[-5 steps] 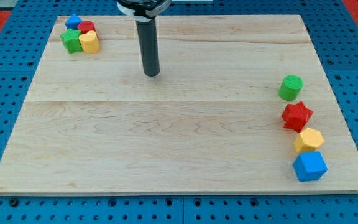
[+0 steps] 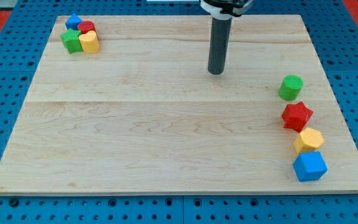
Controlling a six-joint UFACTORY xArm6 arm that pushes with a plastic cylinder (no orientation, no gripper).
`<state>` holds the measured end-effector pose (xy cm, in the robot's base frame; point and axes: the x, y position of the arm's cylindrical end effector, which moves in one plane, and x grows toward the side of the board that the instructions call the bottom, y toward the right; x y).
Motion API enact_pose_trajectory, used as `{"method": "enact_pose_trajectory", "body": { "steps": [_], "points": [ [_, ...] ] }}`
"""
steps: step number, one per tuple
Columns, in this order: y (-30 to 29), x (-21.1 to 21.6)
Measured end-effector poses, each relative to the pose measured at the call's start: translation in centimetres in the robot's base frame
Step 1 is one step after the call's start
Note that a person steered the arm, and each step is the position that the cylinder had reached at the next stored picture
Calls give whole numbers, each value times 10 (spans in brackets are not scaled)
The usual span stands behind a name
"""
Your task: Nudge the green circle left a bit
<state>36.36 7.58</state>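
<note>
The green circle (image 2: 290, 87) is a short green cylinder standing near the board's right edge. My tip (image 2: 215, 72) rests on the board well to the left of it and slightly higher in the view, with a wide gap between them. The dark rod rises from the tip to the view's top edge.
A red star (image 2: 297, 116), a yellow block (image 2: 309, 140) and a blue block (image 2: 309, 166) run down the right edge below the green circle. A blue block (image 2: 73, 22), red block (image 2: 87, 27), green block (image 2: 71, 41) and yellow block (image 2: 89, 42) cluster at the top left.
My tip has moved to the right across the upper part of the board, closer to the green circle. No block has moved.
</note>
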Motion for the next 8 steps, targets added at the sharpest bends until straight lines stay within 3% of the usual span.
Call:
{"method": "enact_pose_trajectory", "body": {
  "steps": [3, 5, 7, 8],
  "points": [
    [38, -1],
    [115, -53],
    [196, 18],
    [182, 44]
  ]
}}
